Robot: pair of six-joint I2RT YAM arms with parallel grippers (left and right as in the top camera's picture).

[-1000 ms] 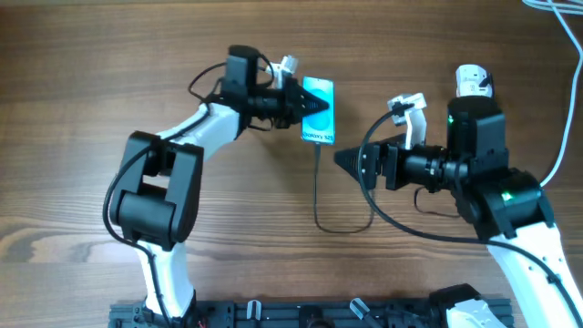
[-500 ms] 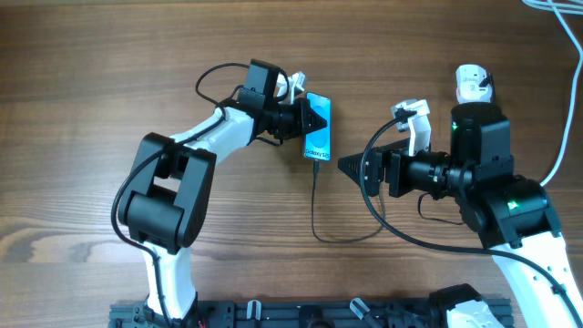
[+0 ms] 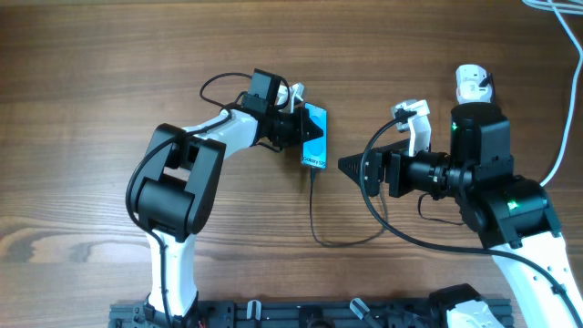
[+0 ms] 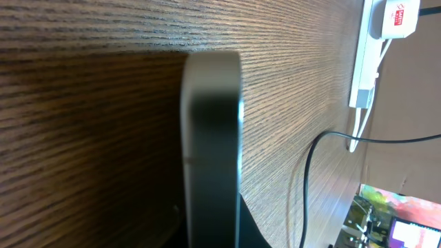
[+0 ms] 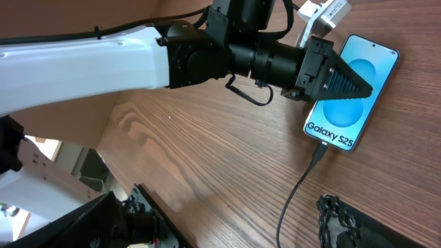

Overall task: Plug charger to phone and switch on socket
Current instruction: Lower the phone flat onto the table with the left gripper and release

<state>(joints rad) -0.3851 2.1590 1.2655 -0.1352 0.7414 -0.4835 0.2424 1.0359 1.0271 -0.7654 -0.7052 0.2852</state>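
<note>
Phone (image 3: 316,153) near the middle of the counter (image 3: 109,73), screen up, top end tipped toward 1 o'clock. Left gripper (image 3: 310,129) in from 9 o'clock, clamped on the phone's long edge: one black finger across the blue screen in the right wrist view, its partner out of sight beneath. From the left wrist, the phone's grey side, very close and blurred, with no finger clearly made out. Charger cable (image 3: 311,205) seated in the port at the phone's 6 o'clock end, dropping toward 6, curling toward 3, then lost under the right arm. Right gripper (image 3: 344,165) just at 3 o'clock of the phone, apart from it, edge-on from overhead; fingers spread wide and empty in its own wrist view. White socket (image 3: 471,82) at 2 o'clock, half covered by the right arm; switch position too small to read.
</note>
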